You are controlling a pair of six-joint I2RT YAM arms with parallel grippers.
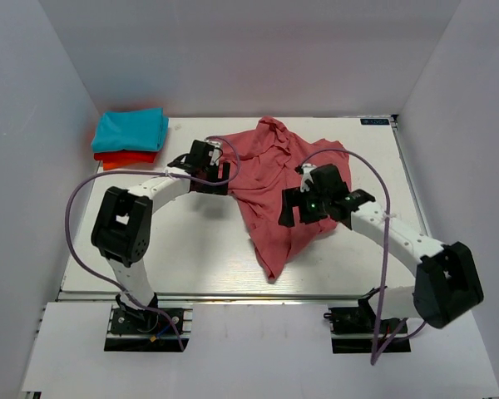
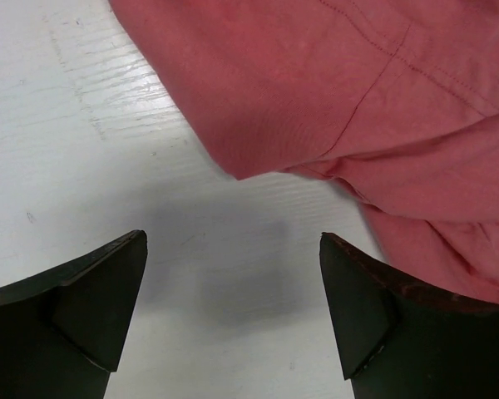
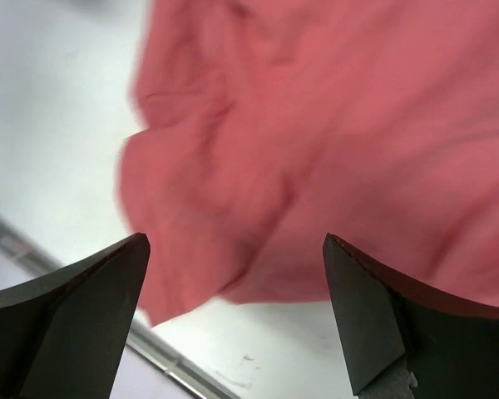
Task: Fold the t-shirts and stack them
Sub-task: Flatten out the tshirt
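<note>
1. The white table (image 1: 191, 258) lies under both sets of jaws. In the left wrist view, bare table surface fills the gap between the left gripper's fingers (image 2: 108, 283).
2. The salmon-pink t-shirt (image 1: 274, 179) lies crumpled and unfolded on the table, between the two grippers and spreading beyond them. In the top view it reaches from the far edge of the table down to a narrow end near the front edge.
   - Seen from the left gripper (image 2: 233, 241), an edge of the shirt (image 2: 333, 83) lies just ahead of the jaws and to their right. It runs close to the right finger, and no cloth is between the fingers.
   - Seen from the right gripper (image 3: 237, 241), the shirt (image 3: 333, 125) fills the view ahead of the jaws. It lies below the fingers rather than between them, and that view is blurred.
3. The turquoise t-shirt (image 1: 131, 130) is a folded rectangle at the far left corner, well apart from both grippers and to the left of the left jaws.
4. The orange-red t-shirt (image 1: 126, 157) lies folded directly under the turquoise one, with only its near edge showing.
5. The left gripper (image 1: 219, 170) is at the shirt's left edge, its jaws wide apart and holding nothing.
6. The right gripper (image 1: 298, 212) is over the shirt's right half, its jaws also spread wide and empty.
</note>
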